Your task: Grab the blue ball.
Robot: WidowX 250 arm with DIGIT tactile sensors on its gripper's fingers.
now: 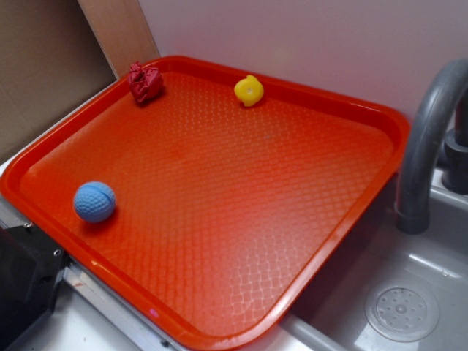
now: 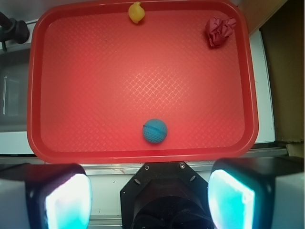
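The blue ball [image 1: 94, 202] is light blue and dimpled, with a thin seam. It lies on the red tray [image 1: 344, 102] near its front left rim. In the wrist view the ball [image 2: 155, 130] sits near the tray's [image 2: 38, 95] near edge, just ahead of my gripper [image 2: 150, 198]. The gripper is high above the tray, near its front edge. Its two fingers stand wide apart with nothing between them, one pad [image 2: 66, 202] at the left and the other at the right. The gripper does not show in the exterior view.
A small yellow toy [image 1: 249, 91] and a dark red wrinkly lump [image 1: 145, 82] lie at the tray's far rim. A grey faucet [image 1: 428, 139] and a sink with a drain [image 1: 401, 313] are to the right. A black block [image 1: 22, 281] is at the front left.
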